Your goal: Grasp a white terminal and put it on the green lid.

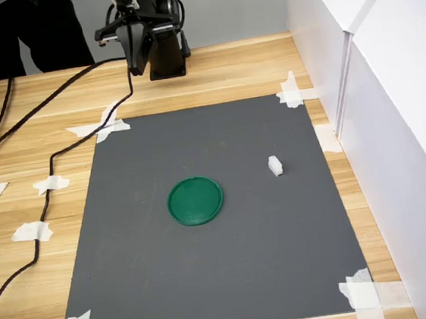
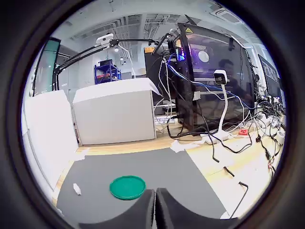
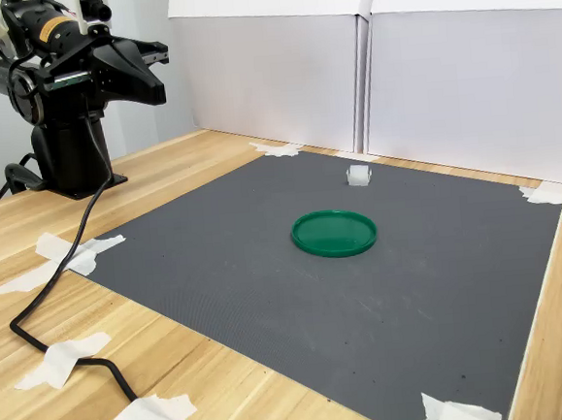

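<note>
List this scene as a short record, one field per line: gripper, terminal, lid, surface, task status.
gripper: gripper raised near the arm's base, off the mat, jaws closed and holding nothing
terminal: white terminal lies on the mat, apart from the lid, on the first exterior view's right of it
lid: green lid lies flat near the mat's middle, nothing on it
surface: grey mat taped at its corners to a wooden table
task status: terminal not yet grasped
</note>
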{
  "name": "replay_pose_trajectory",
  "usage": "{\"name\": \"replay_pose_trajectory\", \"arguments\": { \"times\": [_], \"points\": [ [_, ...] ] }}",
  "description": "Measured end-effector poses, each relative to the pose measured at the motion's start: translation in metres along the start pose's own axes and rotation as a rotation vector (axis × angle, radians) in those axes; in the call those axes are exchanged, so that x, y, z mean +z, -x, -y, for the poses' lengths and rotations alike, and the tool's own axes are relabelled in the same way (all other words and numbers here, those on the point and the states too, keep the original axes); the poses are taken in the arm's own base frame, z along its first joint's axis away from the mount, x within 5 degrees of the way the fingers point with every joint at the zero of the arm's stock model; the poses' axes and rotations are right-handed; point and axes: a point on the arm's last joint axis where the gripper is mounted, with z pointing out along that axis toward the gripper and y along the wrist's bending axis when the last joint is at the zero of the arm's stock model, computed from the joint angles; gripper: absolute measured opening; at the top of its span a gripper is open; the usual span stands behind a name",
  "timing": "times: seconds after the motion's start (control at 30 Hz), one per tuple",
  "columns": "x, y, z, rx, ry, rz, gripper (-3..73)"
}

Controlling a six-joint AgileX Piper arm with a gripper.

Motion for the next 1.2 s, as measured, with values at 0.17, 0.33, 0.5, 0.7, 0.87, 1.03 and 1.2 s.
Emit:
{"name": "replay_pose_trajectory", "arguments": {
  "times": [0.17, 0.33, 0.5, 0.7, 0.87, 1.03, 1.2],
  "points": [
    [-0.007, 0.014, -0.003, -0.003, 0.015, -0.081, -1.6],
    [-0.013, 0.028, -0.006, -0.024, 0.024, -0.209, -1.6],
    [-0.008, 0.061, -0.007, -0.061, 0.012, -0.251, -1.6],
    [0.014, 0.098, -0.009, -0.093, 0.013, -0.363, -1.6],
    [0.043, 0.118, -0.011, -0.114, 0.022, -0.56, -1.6],
    [0.079, 0.13, -0.012, -0.125, 0.039, -0.743, -1.6],
    [0.114, 0.134, -0.017, -0.189, 0.147, -0.897, -0.7]
  ]
}}
